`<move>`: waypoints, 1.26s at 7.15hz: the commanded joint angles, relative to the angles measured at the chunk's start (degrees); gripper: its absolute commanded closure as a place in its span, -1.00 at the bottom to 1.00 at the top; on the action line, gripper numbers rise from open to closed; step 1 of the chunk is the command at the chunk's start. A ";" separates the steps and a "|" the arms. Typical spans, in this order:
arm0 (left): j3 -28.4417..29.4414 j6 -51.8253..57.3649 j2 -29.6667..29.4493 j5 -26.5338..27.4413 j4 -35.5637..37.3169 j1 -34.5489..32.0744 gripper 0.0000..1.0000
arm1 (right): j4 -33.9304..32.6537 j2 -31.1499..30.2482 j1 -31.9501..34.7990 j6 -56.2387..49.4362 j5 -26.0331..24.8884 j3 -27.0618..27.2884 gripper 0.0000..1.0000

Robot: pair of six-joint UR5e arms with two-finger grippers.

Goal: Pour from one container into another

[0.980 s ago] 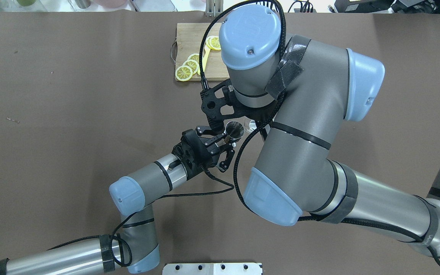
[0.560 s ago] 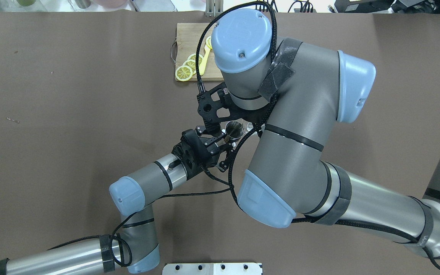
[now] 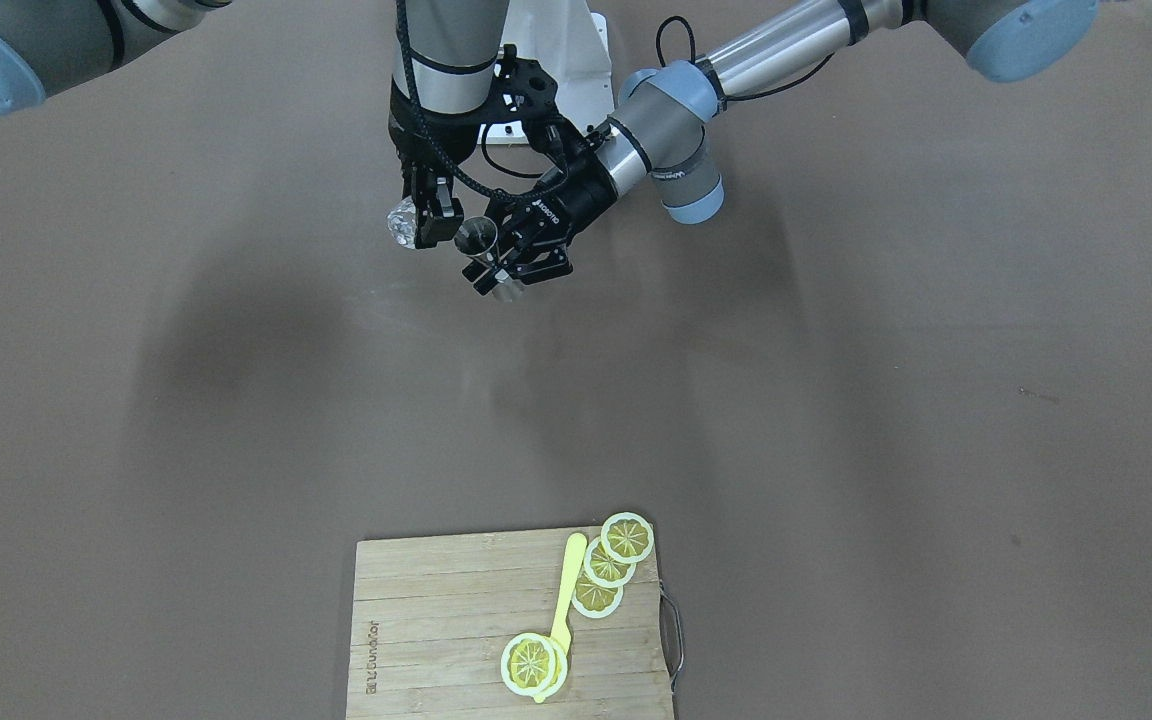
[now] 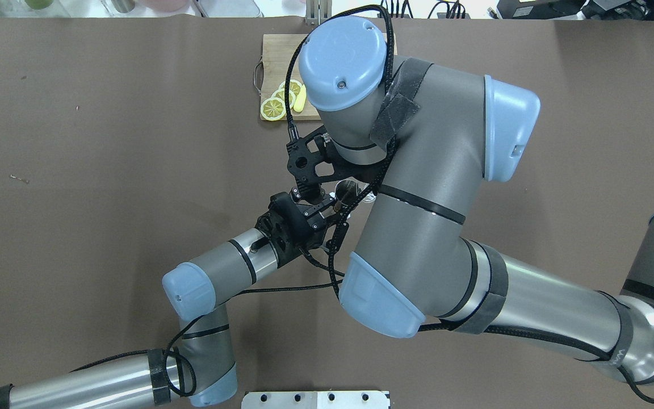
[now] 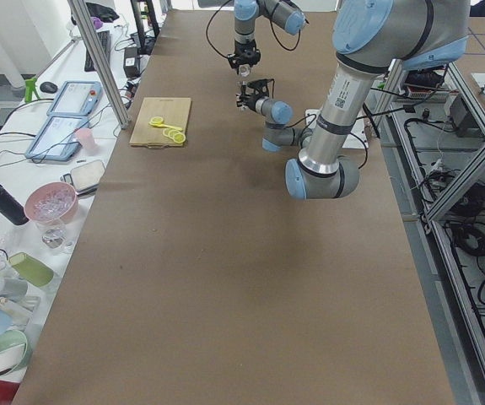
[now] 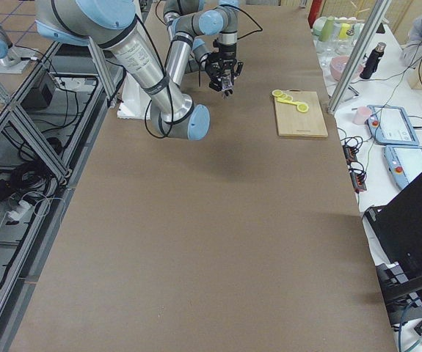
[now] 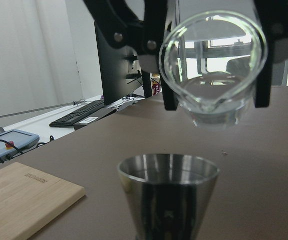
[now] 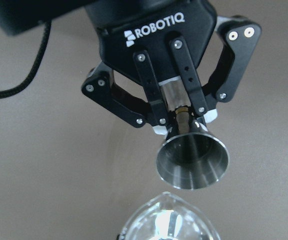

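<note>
we hold our left gripper [image 8: 181, 118] level, pinching the jigger [image 8: 193, 162]; the right gripper [image 7: 215, 92], above, clamps a tilted glass [image 7: 211, 45]. the left reads "robotiq".

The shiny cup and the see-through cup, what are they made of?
The shiny cup looks like polished metal, probably steel: grey and mirror-like, with bright streaks. The see-through cup looks like clear glass, maybe plastic: you can see right through it.
</note>
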 commanded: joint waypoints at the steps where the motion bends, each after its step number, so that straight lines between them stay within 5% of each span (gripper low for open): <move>1: 0.00 0.00 0.00 -0.05 0.00 0.00 1.00 | -0.73 1.65 -0.02 0.00 -0.08 -2.13 1.00; 9: 0.00 0.00 0.00 -0.05 0.00 0.00 1.00 | -5.65 5.08 -0.28 -0.35 -2.97 -5.73 1.00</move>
